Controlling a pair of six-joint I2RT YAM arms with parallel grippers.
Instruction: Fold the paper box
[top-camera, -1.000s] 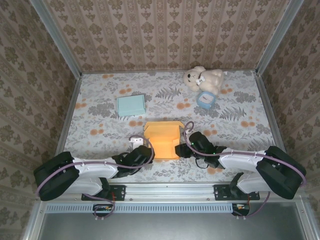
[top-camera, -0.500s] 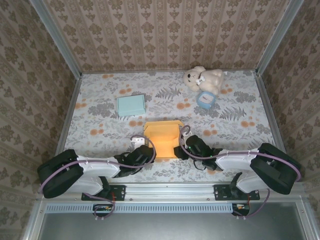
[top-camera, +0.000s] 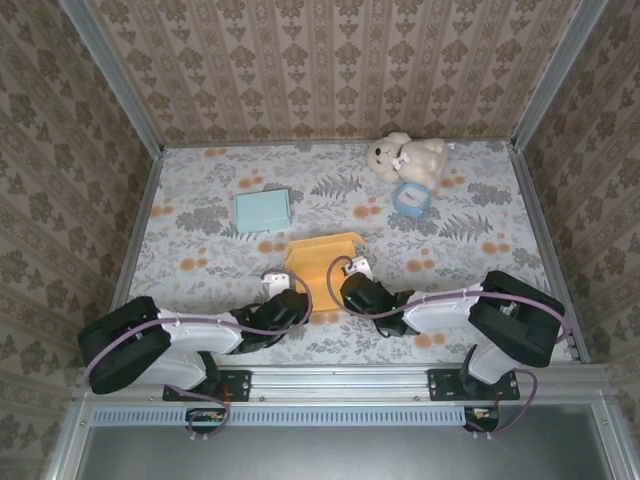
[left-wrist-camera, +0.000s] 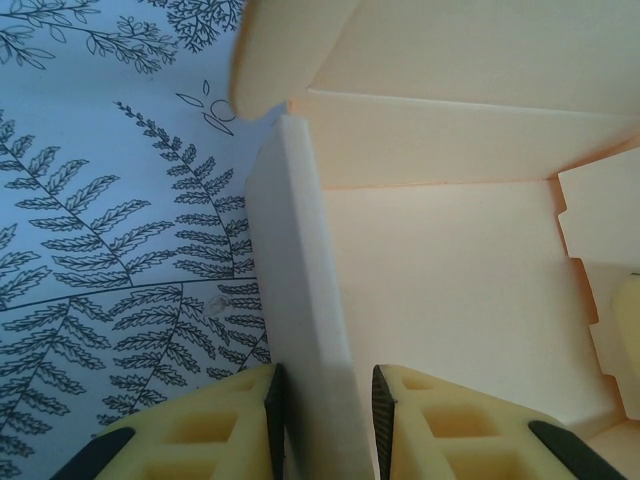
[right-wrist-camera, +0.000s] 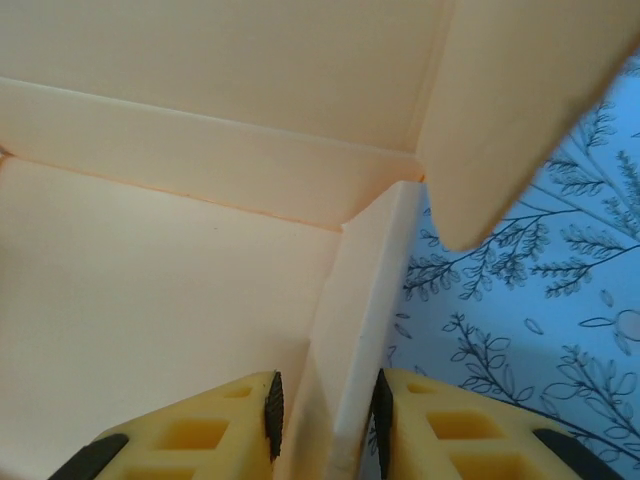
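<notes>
The orange paper box lies just right of the teal box, nearer the arms. The left gripper pinches the paper box's left wall and the right gripper its right wall. Both walls should be raised together, evenly, without crushing the card.

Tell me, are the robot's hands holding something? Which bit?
Yes, both hold the orange paper box. The left gripper pinches its left side wall, the right gripper its right side wall, each wall upright between the jaws.
</notes>
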